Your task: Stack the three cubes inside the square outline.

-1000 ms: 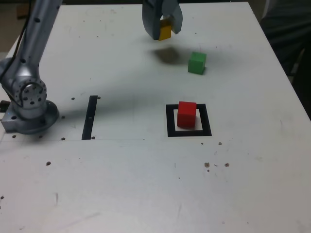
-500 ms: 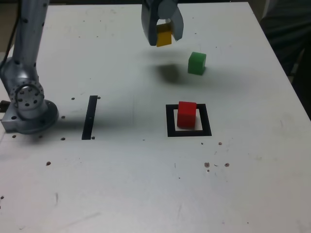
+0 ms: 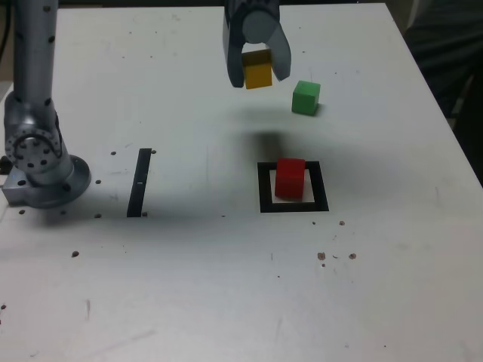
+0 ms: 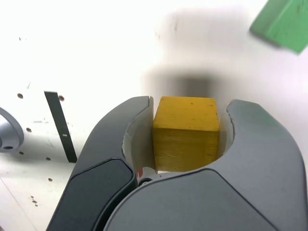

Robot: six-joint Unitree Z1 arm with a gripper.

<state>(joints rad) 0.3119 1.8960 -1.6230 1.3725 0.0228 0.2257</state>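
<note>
Yellow cube [image 3: 258, 71] held between the two fingers of the gripper [image 3: 259, 79], jaws closed on its opposite sides; cube carried above the white tabletop [image 3: 189, 286], toward the far side in the exterior view. Soft shadow cast on the surface nearer than the cube. Green cube [image 3: 306, 98] seen to the right of the grip and slightly nearer, resting on the table. Nearer again, red cube [image 3: 290, 179] set within the square outline [image 3: 265, 188], its black border left visible around it. Black strip [image 3: 139, 182] laid well to the left, arm base [image 3: 47, 181] beyond it at the left edge. Surface marked with small dark spots, chips and faint scratches; dark surroundings [image 3: 445, 49] noted past the far right edge. By the exterior view alone, the whole outline is given; by the wrist view, the pale inner finger faces and fine marks on the yellow block. No long axis offered by the cube-shaped block; its gripped sides faced to the fingers, green cube turned at an angle to it in the wrist view.
</note>
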